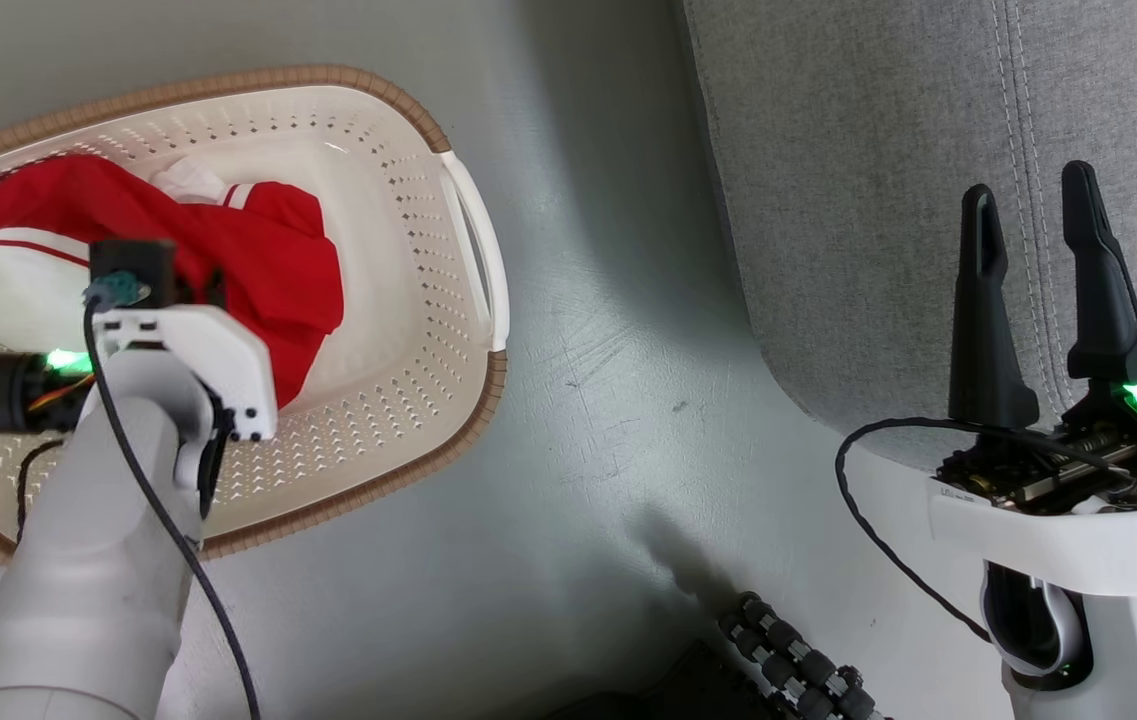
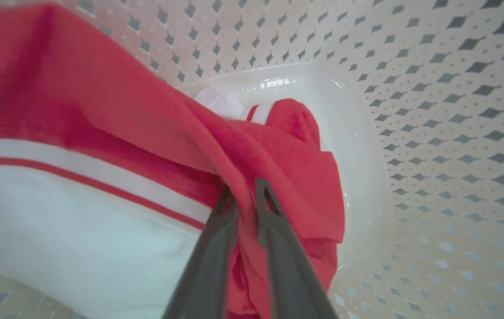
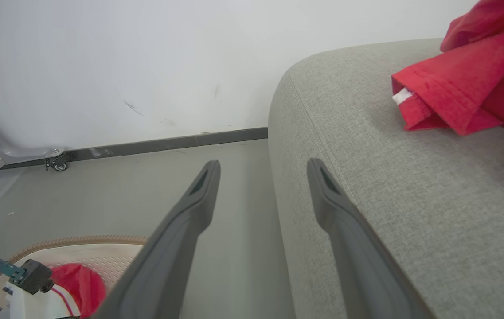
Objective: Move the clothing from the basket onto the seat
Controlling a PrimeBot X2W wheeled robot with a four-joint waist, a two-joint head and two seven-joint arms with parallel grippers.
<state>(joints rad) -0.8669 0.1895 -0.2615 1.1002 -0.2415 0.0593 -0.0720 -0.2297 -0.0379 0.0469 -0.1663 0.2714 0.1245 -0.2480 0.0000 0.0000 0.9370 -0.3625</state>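
Cream basket [image 1: 328, 82] at left with red clothing [image 1: 258, 260] heaped inside, left fingers [image 2: 216, 248] nearly closed, pinching a red fold, right fingers [image 1: 983, 330] spread wide and empty over the edge of the grey seat [image 1: 858, 200], another red garment [image 3: 469, 88] on it

Bright, even light. A soft shadow crosses the floor [image 1: 668, 560] at lower centre. Glare glints on the basket [image 2: 278, 82] bottom. The clothing [image 2: 56, 88] blurs at the left wrist view's upper left.
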